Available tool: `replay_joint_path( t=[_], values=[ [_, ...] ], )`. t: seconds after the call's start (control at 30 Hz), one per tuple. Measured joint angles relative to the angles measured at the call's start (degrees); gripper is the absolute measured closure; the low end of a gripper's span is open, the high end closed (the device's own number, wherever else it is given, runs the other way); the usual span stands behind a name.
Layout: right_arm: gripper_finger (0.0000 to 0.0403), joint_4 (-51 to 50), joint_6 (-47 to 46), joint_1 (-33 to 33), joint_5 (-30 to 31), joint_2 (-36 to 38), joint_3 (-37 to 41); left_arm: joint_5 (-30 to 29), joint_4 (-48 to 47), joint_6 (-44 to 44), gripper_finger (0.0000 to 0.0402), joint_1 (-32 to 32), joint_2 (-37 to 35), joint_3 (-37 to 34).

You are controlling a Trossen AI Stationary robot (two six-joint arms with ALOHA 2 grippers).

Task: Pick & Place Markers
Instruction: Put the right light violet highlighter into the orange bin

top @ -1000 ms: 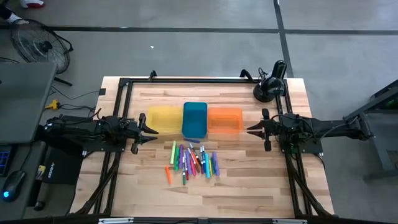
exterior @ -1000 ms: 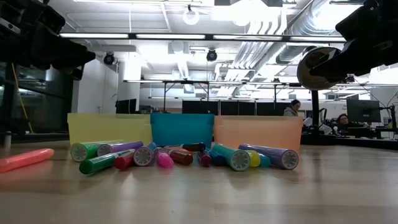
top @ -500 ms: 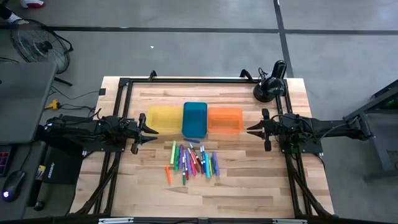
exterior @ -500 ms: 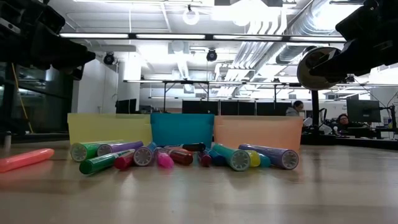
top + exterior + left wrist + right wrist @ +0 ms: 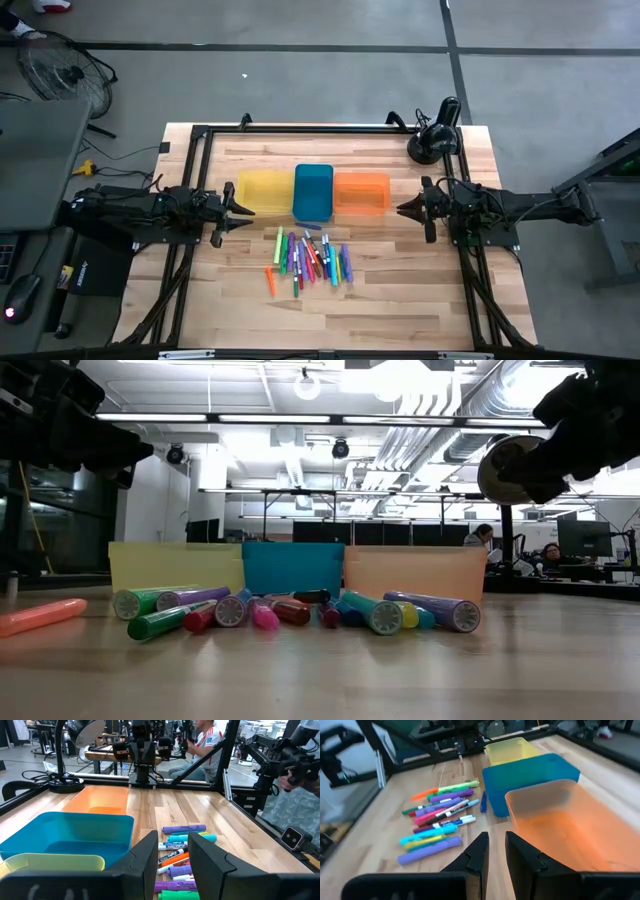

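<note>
Several markers (image 5: 308, 260) in mixed colours lie in a loose heap flat on the wooden table, just on the near side of three trays. They also show in the low view (image 5: 290, 610) and in both wrist views (image 5: 182, 855) (image 5: 437, 820). One orange marker (image 5: 270, 280) lies apart at the heap's left. My left gripper (image 5: 243, 210) hovers by the table's left edge, open and empty (image 5: 172, 855). My right gripper (image 5: 405, 208) hovers by the right edge, its fingers a narrow gap apart with nothing between them (image 5: 496, 847).
A yellow tray (image 5: 262, 190), a blue tray (image 5: 313, 192) and an orange tray (image 5: 361, 193) stand side by side at mid-table, with nothing showing in them. A black lamp-like stand (image 5: 432, 140) sits at the far right corner. Bare wood lies near the front edge.
My right gripper has rolled a little about its own pointing line while staying in place above the table's right side. The markers and trays have not moved.
</note>
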State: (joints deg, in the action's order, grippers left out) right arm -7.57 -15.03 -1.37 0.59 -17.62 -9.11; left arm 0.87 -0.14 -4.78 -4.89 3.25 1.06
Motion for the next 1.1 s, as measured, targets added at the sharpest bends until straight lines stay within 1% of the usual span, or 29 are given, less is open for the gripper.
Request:
replay_joint_path(
  t=[0.1, 0.27, 0.4, 0.6, 0.77, 0.93, 1.1],
  values=[
    [0.035, 0.85, -4.14, 0.02, 0.22, -0.01, 0.01, 0.0, 0.0, 0.0, 0.0298, -0.01, 0.0, -0.01],
    [0.035, 5.46, -8.54, -0.11, 2.48, 0.01, 0.01, 0.0, 0.0, 0.0, 0.0298, -0.02, 0.02, -0.02],
    [0.035, 6.14, -8.76, -0.11, 3.71, -0.03, 0.0, 0.01, 0.02, 0.0, 0.0298, -0.02, 0.02, 0.0],
    [0.035, 7.73, -8.65, -0.11, 9.21, -0.05, -0.01, 0.01, 0.0, 0.0, 0.0298, 0.0, 0.01, -0.01],
    [0.035, 10.0, -8.96, -0.11, 10.89, -0.29, -1.0, 0.02, 0.0, 0.0, 0.0298, 0.0, 0.02, -0.02],
    [0.035, 10.05, -11.37, -0.11, 10.91, -4.59, -5.1, 0.0, 0.01, 0.0, 0.0298, 0.0, 0.02, -0.01],
    [0.0358, 9.98, -12.08, -0.02, 11.5, -14.46, -12.12, 0.01, 0.02, 0.0, 0.0298, -0.02, 0.02, 0.0]
  ],
)
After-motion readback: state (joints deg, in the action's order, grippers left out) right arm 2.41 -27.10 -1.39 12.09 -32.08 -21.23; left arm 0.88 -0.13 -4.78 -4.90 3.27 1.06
